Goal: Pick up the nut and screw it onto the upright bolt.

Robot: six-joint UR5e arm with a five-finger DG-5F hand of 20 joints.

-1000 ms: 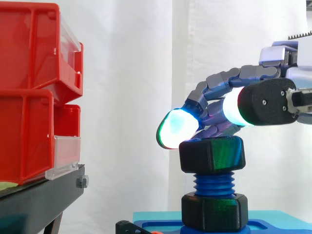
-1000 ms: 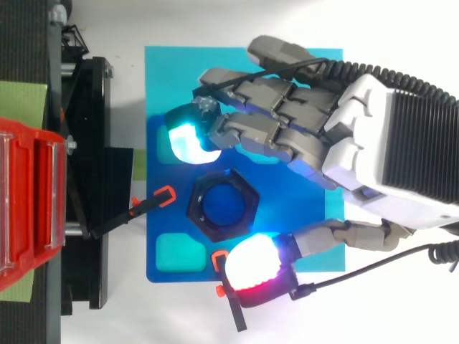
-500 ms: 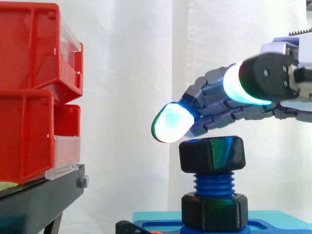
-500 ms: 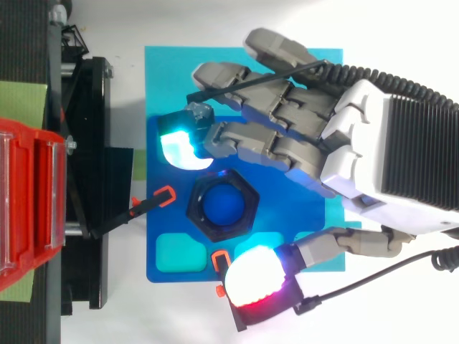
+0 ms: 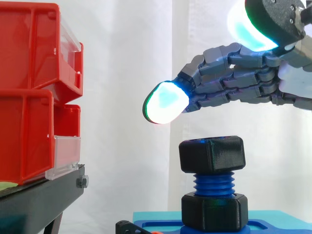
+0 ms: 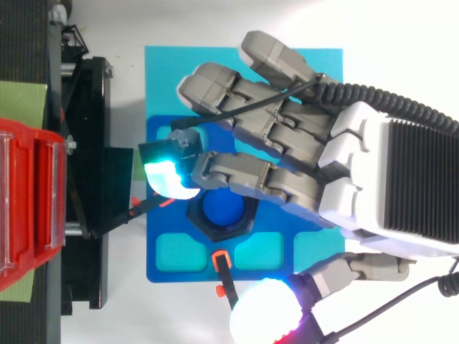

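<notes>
Nut (image 5: 211, 154): black, matte plastic, hexagonal with rounded corners. It sits threaded on the top of the upright bolt (image 5: 213, 184), with blue coarse ridged thread showing below it. From above, the bolt's smooth blue end (image 6: 222, 211) fills the nut's bore.

Second black hex nut (image 5: 214, 212): same build, at the bolt's foot, touching the base.

Hand (image 5: 243, 83): above the nut with clear air between them. Its grey segmented fingers are stretched out and only lightly bent, grasping nothing. One fingertip pad (image 5: 165, 108) glows white-cyan out past the nut toward the bins. The thumb pad (image 6: 264, 315) is spread wide and glows white.

Base plate (image 6: 154, 265): glossy dark blue, with shallow rounded-rectangle pockets with flat cyan floors. It lies on a lighter cyan mat (image 6: 165, 72).

Red bins (image 5: 29, 97): stacked smooth plastic with clear front lips, on a black stand (image 5: 34, 204). Contents cannot be made out.

White curtain (image 5: 126, 73): soft vertical folds.
</notes>
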